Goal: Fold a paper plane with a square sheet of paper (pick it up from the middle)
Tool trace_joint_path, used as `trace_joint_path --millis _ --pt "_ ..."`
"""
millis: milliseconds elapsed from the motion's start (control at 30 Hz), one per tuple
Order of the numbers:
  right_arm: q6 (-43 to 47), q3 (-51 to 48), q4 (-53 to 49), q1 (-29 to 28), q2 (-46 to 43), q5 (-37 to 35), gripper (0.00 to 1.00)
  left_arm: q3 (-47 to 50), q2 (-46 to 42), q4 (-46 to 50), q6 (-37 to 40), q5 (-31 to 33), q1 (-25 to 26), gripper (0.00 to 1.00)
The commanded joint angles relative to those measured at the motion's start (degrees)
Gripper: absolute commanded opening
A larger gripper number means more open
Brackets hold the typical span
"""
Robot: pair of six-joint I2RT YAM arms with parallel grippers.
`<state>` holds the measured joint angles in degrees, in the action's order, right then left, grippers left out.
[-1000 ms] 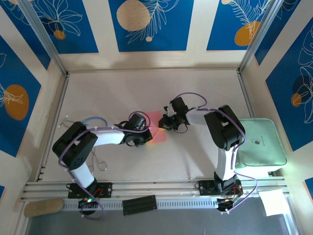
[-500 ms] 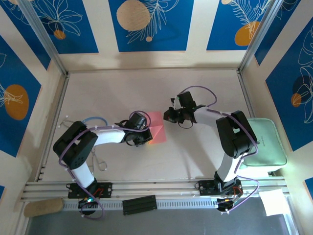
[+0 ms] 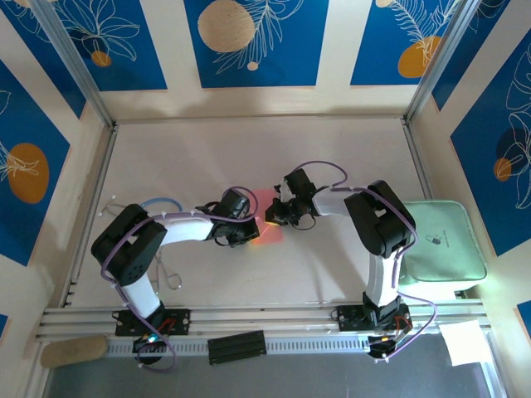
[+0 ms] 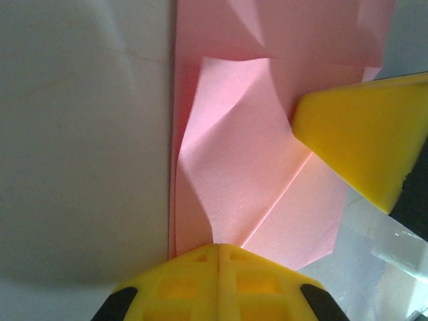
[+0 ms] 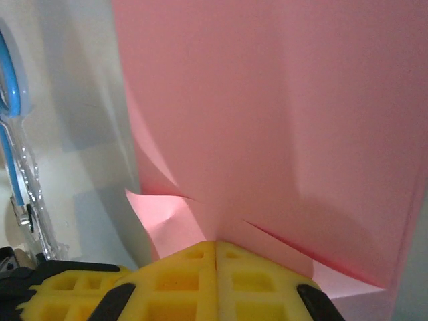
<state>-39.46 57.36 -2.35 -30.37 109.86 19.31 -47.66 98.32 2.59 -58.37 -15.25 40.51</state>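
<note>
The pink-red square sheet of paper (image 3: 270, 232) lies mid-table, partly folded into a creased, roughly rectangular shape rather than a narrow dart. My left gripper (image 3: 246, 230) is at its left edge. In the left wrist view its yellow fingers (image 4: 187, 281) are shut together, with a raised flap of the sheet (image 4: 247, 174) running into the seam between them. My right gripper (image 3: 273, 213) comes in from the right, jaws shut, its tip (image 5: 215, 246) against the sheet (image 5: 281, 114). One right finger (image 4: 361, 140) rests on the paper's right side.
A blue-handled tool (image 3: 160, 203) lies under the left forearm and shows again (image 5: 8, 100) beside the paper. A pale green pad (image 3: 440, 245) sits at the right edge, with a white paper sheet (image 3: 465, 342) below it. A black strip (image 3: 236, 346) lies on the front rail.
The right gripper lifted off to the upper right half a second ago, then came back down-left onto the paper. The left gripper kept its place at the left edge.
</note>
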Motion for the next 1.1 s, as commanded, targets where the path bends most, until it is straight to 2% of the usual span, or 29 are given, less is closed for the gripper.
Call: trace_joint_path --millis 0,100,233,633,1067 --pt "-0.35 0.89 -2.71 0.17 1.96 -1.19 0.03 -1.86 -1.14 0.44 3.45 -1.19 -0.33 0.06" --pt "0.04 1.12 -3.94 0.22 2.97 -1.56 0.02 -2.5 -0.76 -1.35 4.23 -1.29 -0.34 0.13" --pt "0.18 1.09 -4.55 0.19 3.49 -1.83 0.02 -3.05 1.27 -4.13 3.94 -1.84 -0.55 0.13" --pt "0.08 0.67 -4.96 0.66 3.69 -1.9 0.01 -4.43 6.15 -6.38 4.0 -2.07 -1.04 0.04" --pt "1.04 0.57 -9.82 0.77 6.98 -6.44 0.0 6.17 1.79 -6.6 -0.32 -3.82 -1.14 0.04"
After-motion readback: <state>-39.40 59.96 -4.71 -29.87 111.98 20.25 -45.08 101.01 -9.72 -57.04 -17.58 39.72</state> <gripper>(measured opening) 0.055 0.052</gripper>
